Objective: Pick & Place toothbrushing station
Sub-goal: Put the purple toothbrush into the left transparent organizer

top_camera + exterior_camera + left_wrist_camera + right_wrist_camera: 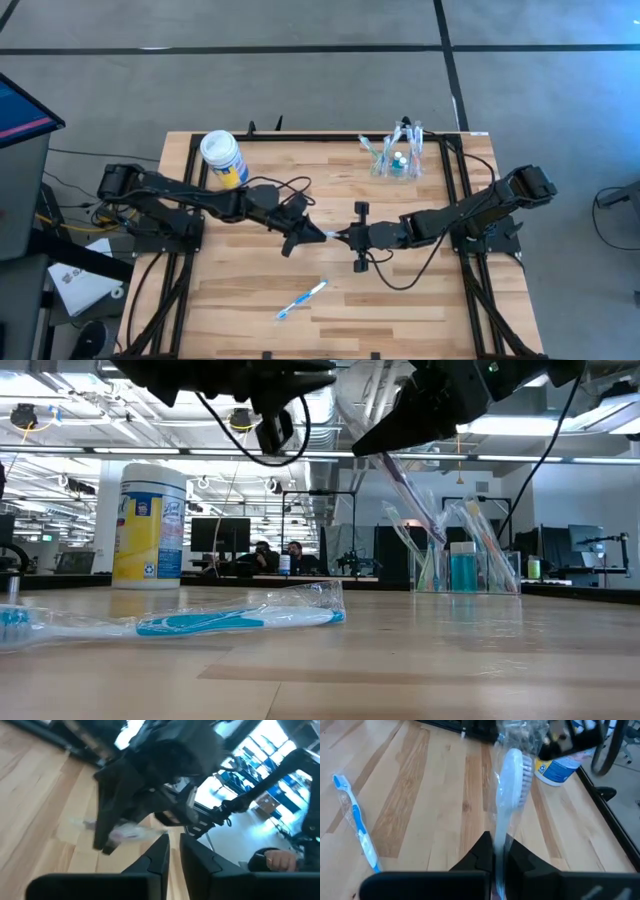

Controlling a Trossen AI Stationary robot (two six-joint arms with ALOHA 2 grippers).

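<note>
Handoff risk: right gripper (498, 851) jaws clamp wrapped white toothbrush (511, 775), left gripper (175, 851) jaws barely parted beside it; wrapper snag could drop brush short of clear cup (398, 160)

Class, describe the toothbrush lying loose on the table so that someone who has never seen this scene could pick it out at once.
Start at the wooden table and look to its near edge, in front of both arms. There a wrapped blue toothbrush lies flat by itself. Unlike the brushes standing in the clear cup at the far edge, or the white one in the right gripper, nothing holds it.
</note>
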